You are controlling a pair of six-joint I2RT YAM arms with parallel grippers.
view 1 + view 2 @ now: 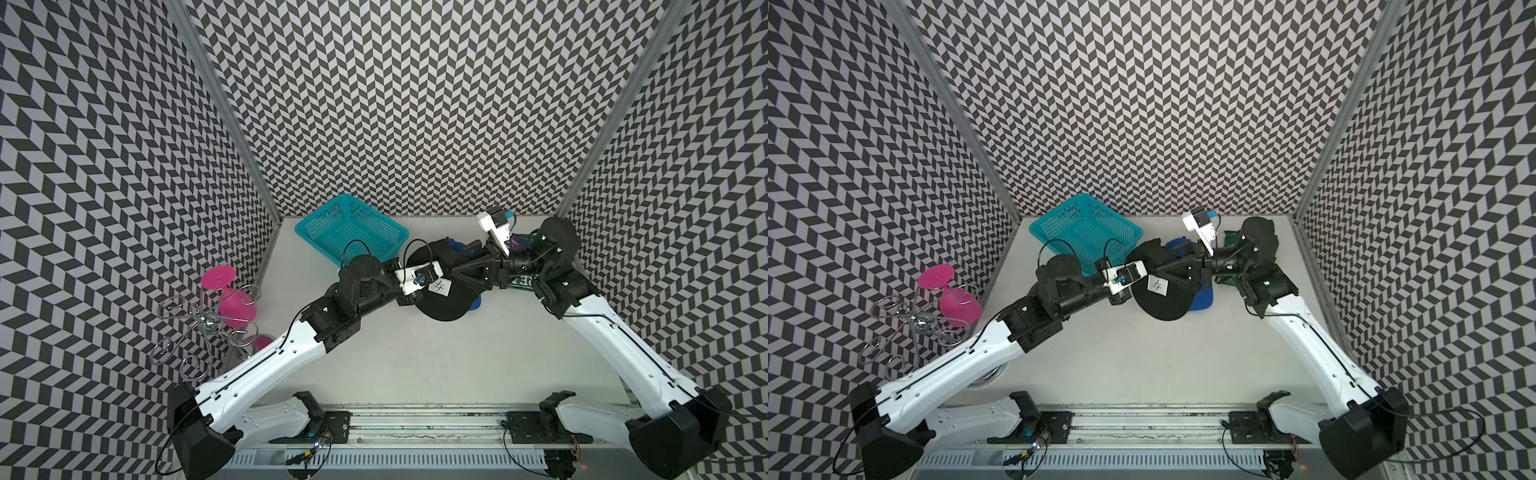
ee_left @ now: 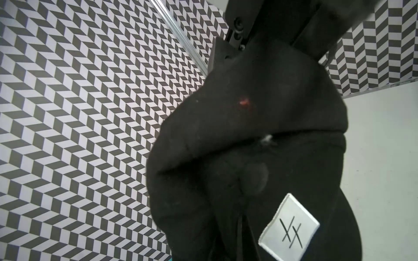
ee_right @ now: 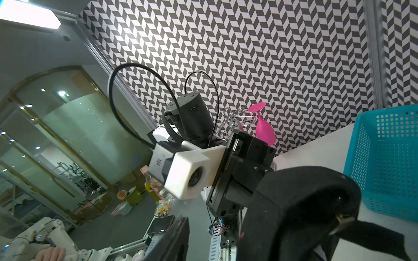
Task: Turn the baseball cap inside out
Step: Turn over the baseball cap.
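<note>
Count: one baseball cap (image 1: 446, 306), one teal basket (image 1: 353, 235), one wire rack (image 1: 195, 320), one pink goblet (image 1: 235, 303), one blue item (image 1: 476, 302), one green item (image 1: 521, 281) and two arms. A further pink patch shows near the rack, behind the left arm; we cannot tell what it is.

The cap sits mid-worktop (image 1: 415, 365) towards the far side, just right of the basket, between the two arms. The blue item lies under its right edge.

We find the cap black throughout, with its brim towards the near side in both top views. A white square patch (image 2: 289, 228) carries a crossed-line mark. The crown is crumpled into deep folds, with a round cloth button (image 2: 254, 178) among them. In the right wrist view the rear strap ends at a brass-coloured buckle (image 3: 341, 222).

The left pincer (image 3: 256, 184) is closed, its tips buried in the cap's cloth. The right pincer (image 1: 455, 270) stands apart: one finger (image 3: 176, 239) shows clear of the cloth, while the cap hides its partner.

The goblet hangs bowl-down in the rack at the left edge.
</note>
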